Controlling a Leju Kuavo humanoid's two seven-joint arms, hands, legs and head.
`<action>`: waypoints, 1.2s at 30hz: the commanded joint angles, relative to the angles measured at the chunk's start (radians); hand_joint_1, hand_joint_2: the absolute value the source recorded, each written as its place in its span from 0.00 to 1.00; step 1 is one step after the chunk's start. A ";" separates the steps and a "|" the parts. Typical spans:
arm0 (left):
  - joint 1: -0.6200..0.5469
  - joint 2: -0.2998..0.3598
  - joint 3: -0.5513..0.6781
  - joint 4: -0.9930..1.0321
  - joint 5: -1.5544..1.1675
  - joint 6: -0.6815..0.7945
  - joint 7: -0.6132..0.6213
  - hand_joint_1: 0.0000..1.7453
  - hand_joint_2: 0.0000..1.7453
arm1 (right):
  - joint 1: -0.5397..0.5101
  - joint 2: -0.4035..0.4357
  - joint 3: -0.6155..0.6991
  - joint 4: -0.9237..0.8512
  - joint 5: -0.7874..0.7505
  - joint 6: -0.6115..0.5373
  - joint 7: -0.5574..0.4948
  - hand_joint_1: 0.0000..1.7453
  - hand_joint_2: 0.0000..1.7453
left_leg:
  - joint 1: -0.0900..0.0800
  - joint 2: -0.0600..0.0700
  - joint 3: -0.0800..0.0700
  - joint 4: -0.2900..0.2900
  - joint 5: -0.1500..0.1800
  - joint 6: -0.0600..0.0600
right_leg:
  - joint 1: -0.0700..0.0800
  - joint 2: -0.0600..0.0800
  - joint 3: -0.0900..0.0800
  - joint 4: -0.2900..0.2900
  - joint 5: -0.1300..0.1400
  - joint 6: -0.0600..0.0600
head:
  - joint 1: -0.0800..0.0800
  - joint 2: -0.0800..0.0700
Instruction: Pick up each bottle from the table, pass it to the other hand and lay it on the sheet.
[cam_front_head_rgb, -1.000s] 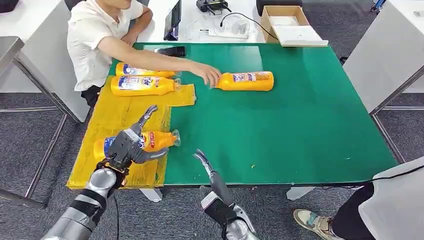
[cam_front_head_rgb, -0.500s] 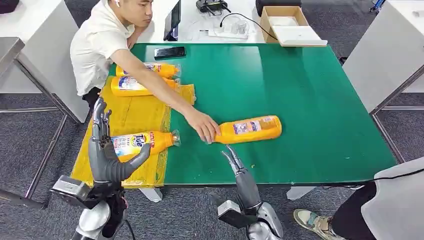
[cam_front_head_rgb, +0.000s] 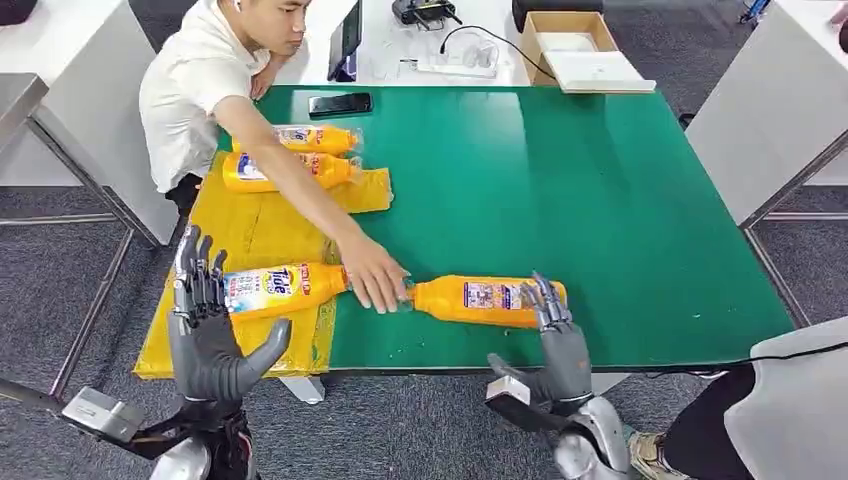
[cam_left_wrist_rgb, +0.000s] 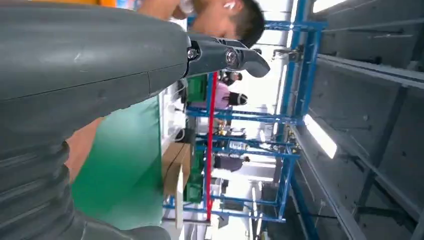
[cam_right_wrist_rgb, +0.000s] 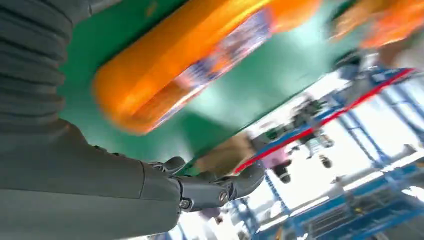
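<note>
- Bottle for this round lies on its side on the green table, near the front edge, cap end toward the yellow sheet; a person's hand rests at that cap end.
- My right hand is raised just in front of the bottle's base end, fingers spread and holding nothing; from the head view I can't tell whether the fingertips touch it.
- My left hand stands upright beside the sheet, fingers apart, empty, next to a bottle already laid there. Two more bottles lie at the sheet's far end.
- Best, I judge, to wait until the person's hand is off the cap before closing.
- I'd wrap around the body near the label, not the very end, so it won't swing when lifted.
- Plastic looks smooth, so a full, firm wrap seems wiser than a fingertip pinch.
- Leaving the neck half free should give my left hand room for the handover.
</note>
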 joint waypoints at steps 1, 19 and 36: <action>0.002 -0.032 0.000 0.049 -0.050 -0.015 -0.001 0.00 1.00 | -0.167 -0.059 0.001 0.205 0.144 0.061 0.104 0.00 1.00 | 0.001 0.003 0.004 -0.001 -0.001 -0.002 | 0.001 0.001 0.004 -0.001 0.000 -0.002 | 0.000 0.000; -0.026 -0.029 -0.031 0.086 -0.042 -0.021 0.037 0.00 1.00 | -0.416 -0.081 0.043 0.551 0.248 0.083 0.280 0.00 1.00 | 0.001 0.002 0.004 -0.001 0.000 -0.001 | 0.001 0.000 0.004 0.000 0.000 -0.001 | 0.000 0.000; -0.063 -0.035 -0.043 0.126 -0.023 -0.029 0.047 0.00 1.00 | -0.496 -0.031 0.052 0.672 0.246 0.093 0.250 0.00 1.00 | 0.001 0.001 0.003 -0.001 0.001 -0.001 | 0.001 0.000 0.003 0.001 0.000 -0.001 | 0.000 0.000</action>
